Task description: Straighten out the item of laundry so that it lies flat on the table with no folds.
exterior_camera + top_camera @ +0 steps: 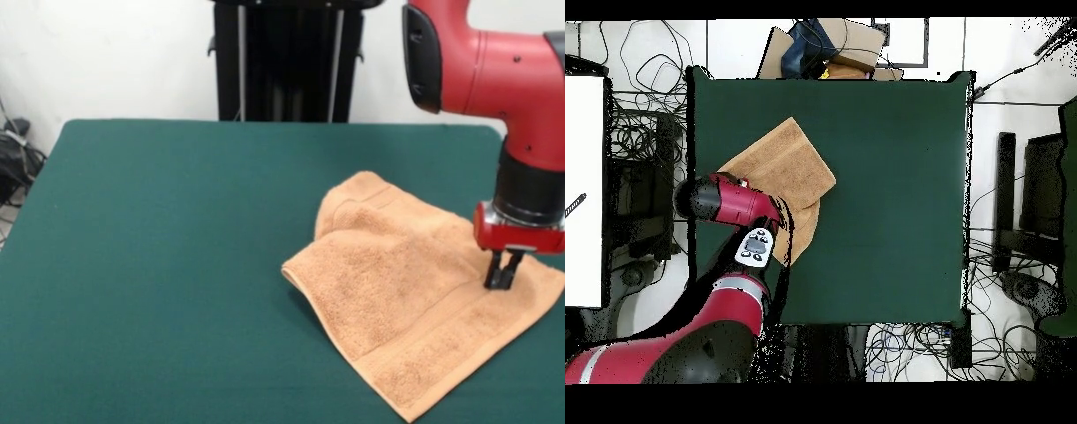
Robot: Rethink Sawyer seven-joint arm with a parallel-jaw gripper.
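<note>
The light orange-tan towel [415,309] lies on the right side of the dark green table [177,265], near its right edge. Its left part is folded over, with a raised rounded fold along the left edge and a second layer showing at the back. My gripper [500,281] comes straight down onto the towel's right part, with its black fingers drawn together at the cloth. In the overhead view the towel [780,165] lies by the left edge of the table [885,200], and the red arm [735,205] covers its lower part and hides the gripper.
The robot's black pedestal [287,57] stands behind the far table edge. Cables and boxes lie on the floor around the table [635,150]. The towel's right corner reaches close to the table's right edge [556,291].
</note>
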